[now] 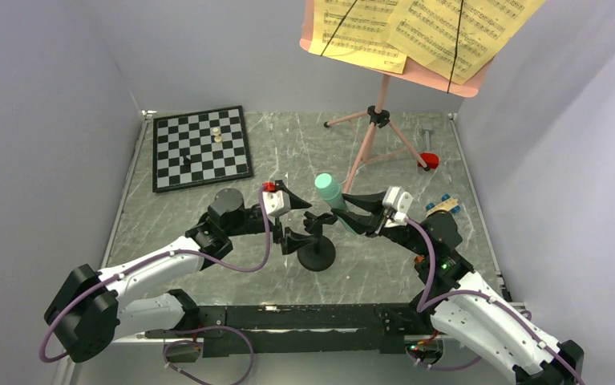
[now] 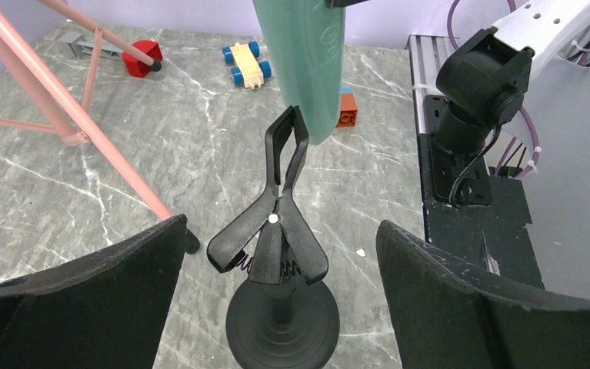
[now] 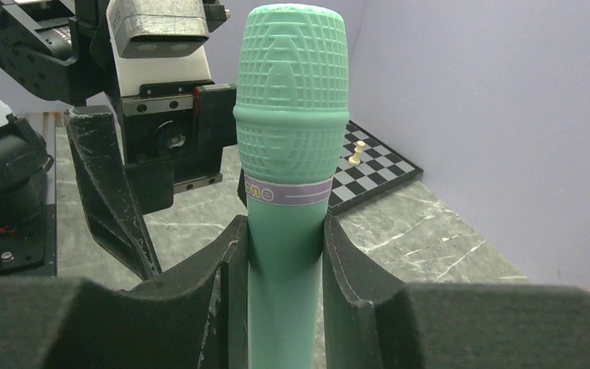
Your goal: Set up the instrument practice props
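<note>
The pink music stand [image 1: 378, 112] stands at the back on thin tripod legs, with yellow sheet-music pages [image 1: 432, 32] on its desk. My right gripper [image 3: 286, 238] is shut on the mint-green microphone [image 3: 291, 115] and holds it upright above the table. Its lower end [image 2: 301, 61] hangs just to the right of the top of the spring clip [image 2: 276, 223] on the small black round-base stand [image 2: 282, 327]. My left gripper [image 2: 280, 225] is open, one finger on each side of the clip's handles without touching them. From above, the stand [image 1: 317, 253] sits between both grippers.
A chessboard [image 1: 201, 147] with a few pieces lies at the back left. A red toy shovel rests by a tripod foot. A yellow toy car with blue wheels [image 2: 246, 63] and an orange-and-blue block [image 2: 346, 111] lie to the right, near the right arm's base [image 2: 480, 84].
</note>
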`<control>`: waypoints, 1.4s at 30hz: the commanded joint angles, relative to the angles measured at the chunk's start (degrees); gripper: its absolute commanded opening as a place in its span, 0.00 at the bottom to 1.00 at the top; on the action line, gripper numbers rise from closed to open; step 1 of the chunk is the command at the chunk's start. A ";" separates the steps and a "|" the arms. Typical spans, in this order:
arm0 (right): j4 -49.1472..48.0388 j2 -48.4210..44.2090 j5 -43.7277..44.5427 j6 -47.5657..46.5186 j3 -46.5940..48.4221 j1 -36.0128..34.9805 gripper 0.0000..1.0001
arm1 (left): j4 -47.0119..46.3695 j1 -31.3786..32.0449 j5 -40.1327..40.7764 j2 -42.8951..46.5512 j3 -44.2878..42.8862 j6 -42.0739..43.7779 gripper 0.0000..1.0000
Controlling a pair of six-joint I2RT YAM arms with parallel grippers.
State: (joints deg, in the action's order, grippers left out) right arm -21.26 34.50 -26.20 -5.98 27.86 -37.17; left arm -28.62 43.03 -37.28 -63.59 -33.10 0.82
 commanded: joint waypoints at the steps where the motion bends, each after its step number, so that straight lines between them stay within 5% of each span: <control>1: -4.52 -0.72 -1.99 -0.17 -0.04 0.43 0.00 | -2.73 -0.16 -3.23 -0.70 -0.76 -0.40 0.97; 9: -4.11 -0.89 -2.52 -0.43 -0.07 0.69 0.00 | -3.94 -0.16 -2.71 -1.82 -0.36 -0.39 0.97; 13: -4.27 -1.00 -2.87 -0.35 -0.32 0.69 0.00 | -4.74 -0.22 -2.82 -2.85 -0.71 -2.97 0.89; 16: -4.65 -1.06 -3.13 -0.43 -0.87 0.78 0.00 | -4.95 -0.22 -2.43 -3.57 -0.80 -3.44 0.60; 20: -5.21 -0.39 -4.20 -1.15 -1.43 0.82 0.00 | -4.61 -0.17 -3.09 -4.57 -1.24 -3.67 0.00; 36: -15.96 5.31 -7.77 0.51 -6.90 1.13 0.00 | -4.73 -0.30 -3.92 -5.43 -1.44 -4.24 0.00; 38: -15.91 5.12 -7.99 0.91 -6.94 1.13 0.00 | -4.55 -0.40 -3.50 -5.15 -1.38 -4.25 0.09; 41: -15.46 4.12 -6.96 1.71 -6.64 1.13 0.00 | -4.17 -0.40 -2.69 -5.05 -1.42 -4.50 0.43; 42: -15.10 3.65 -6.27 1.98 -6.36 1.13 0.15 | -4.10 -0.40 -2.63 -5.09 -1.50 -4.51 0.50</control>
State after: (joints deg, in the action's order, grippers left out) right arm -31.57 39.99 -31.81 -6.00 20.80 -36.01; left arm -31.88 42.44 -39.20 -68.53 -33.15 -2.92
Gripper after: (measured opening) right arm 0.351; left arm 0.424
